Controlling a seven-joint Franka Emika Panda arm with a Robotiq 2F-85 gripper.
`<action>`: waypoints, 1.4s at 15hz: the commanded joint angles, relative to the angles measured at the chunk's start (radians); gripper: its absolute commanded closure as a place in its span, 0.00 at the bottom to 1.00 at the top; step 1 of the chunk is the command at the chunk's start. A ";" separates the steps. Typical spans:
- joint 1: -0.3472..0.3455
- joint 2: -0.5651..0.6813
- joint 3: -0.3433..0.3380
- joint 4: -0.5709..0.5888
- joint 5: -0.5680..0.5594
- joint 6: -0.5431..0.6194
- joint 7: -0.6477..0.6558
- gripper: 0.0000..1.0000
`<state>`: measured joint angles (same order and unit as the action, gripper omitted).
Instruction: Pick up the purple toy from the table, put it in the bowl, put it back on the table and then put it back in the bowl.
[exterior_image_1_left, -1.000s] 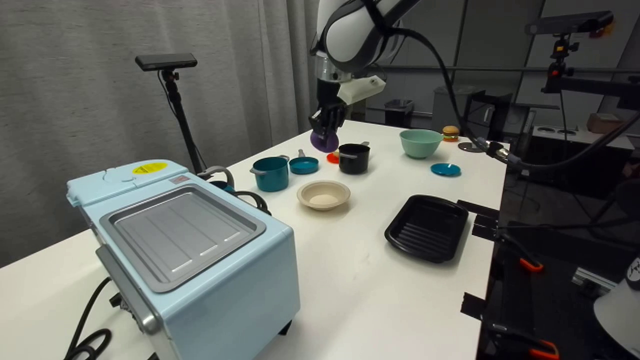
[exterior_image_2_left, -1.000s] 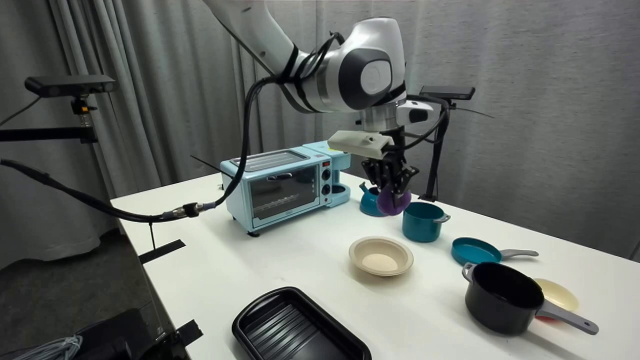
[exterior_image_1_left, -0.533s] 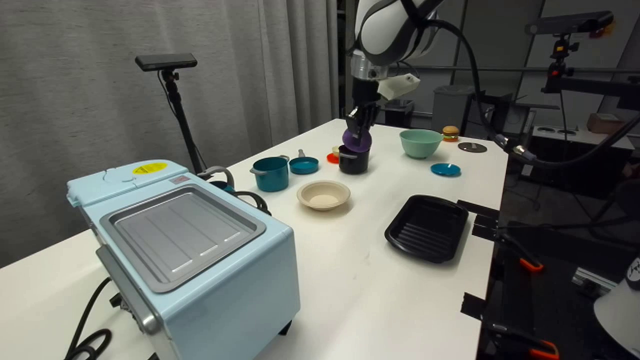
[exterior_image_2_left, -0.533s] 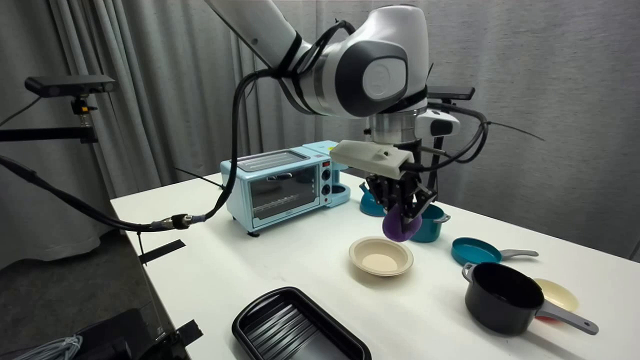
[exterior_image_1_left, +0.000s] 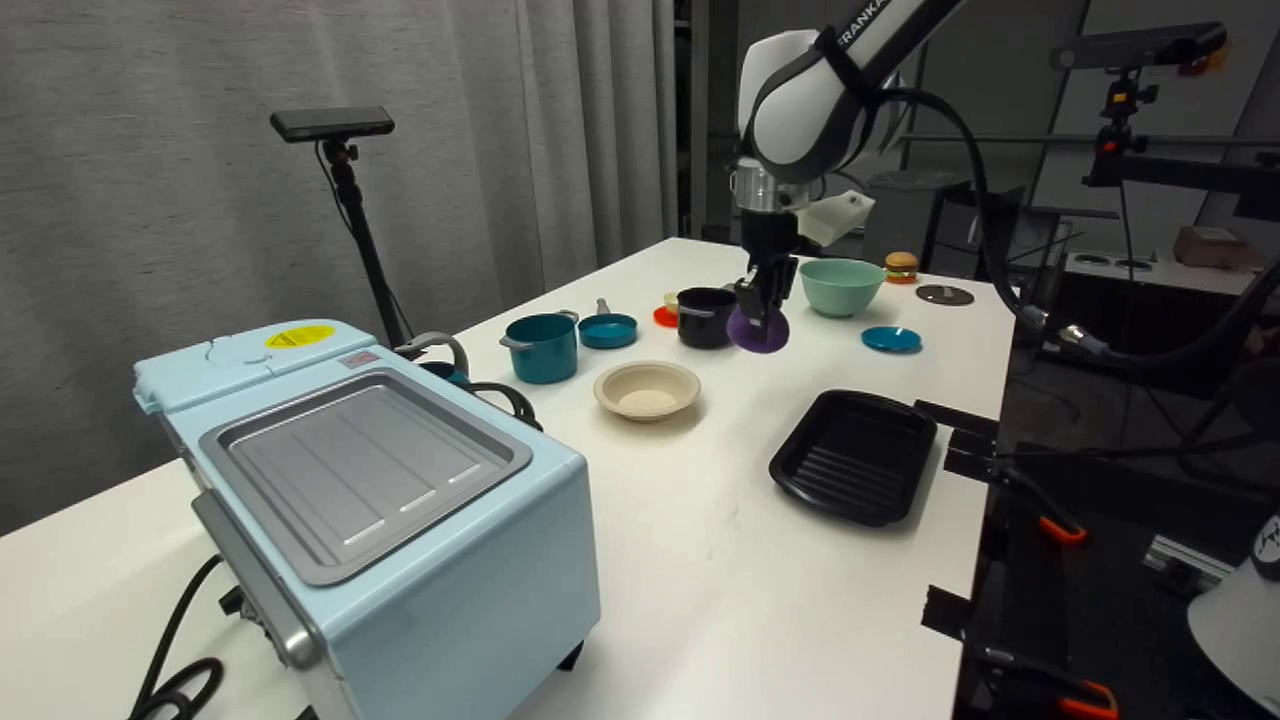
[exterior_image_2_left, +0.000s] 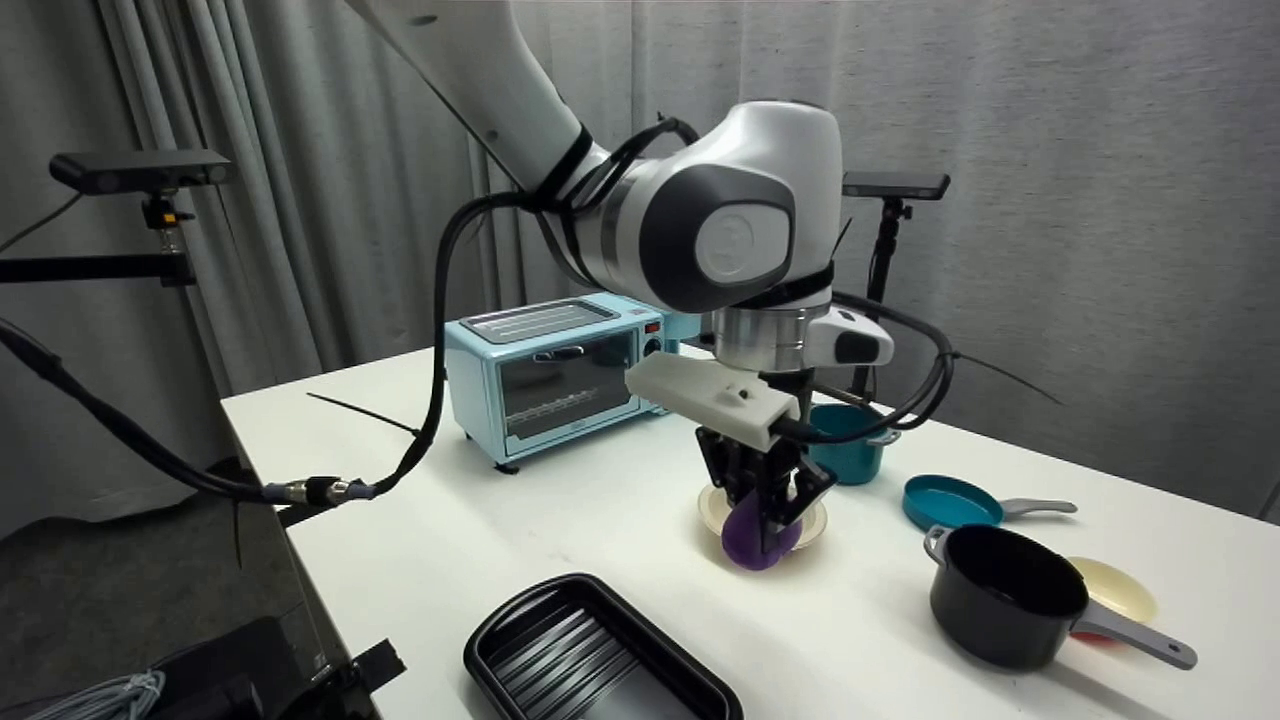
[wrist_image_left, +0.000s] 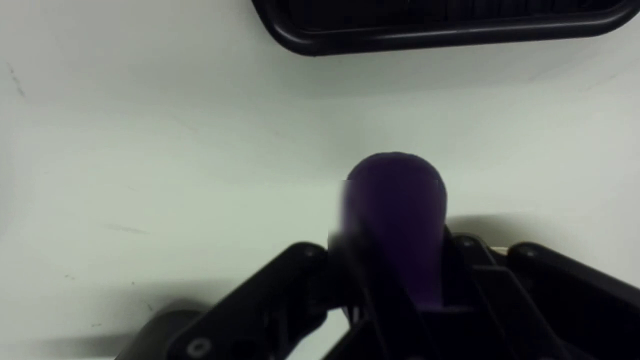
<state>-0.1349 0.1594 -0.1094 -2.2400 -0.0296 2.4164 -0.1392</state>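
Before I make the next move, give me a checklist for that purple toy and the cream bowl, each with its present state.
1. Grip on the purple toy: ok, the fingers are closed on it.
2. Stance of the cream bowl: ok, upright on the table.
3. Purple toy apart from the cream bowl: ok, a gap shows in an exterior view.
4. Purple toy lined up over the cream bowl, if that is the next drop: not ok, it is off to one side.
5. Purple toy off the table: ok, it is held up in the air.
6. Purple toy apart from the black ribbed tray: ok, tabletop shows between them.
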 joint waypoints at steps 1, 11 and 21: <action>0.022 0.031 0.014 -0.027 -0.027 0.039 0.009 0.94; 0.104 0.203 -0.001 -0.026 -0.223 0.098 0.157 0.94; 0.109 0.125 0.019 -0.057 -0.242 0.068 0.149 0.12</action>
<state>-0.0306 0.3406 -0.0939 -2.2619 -0.2800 2.4925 0.0261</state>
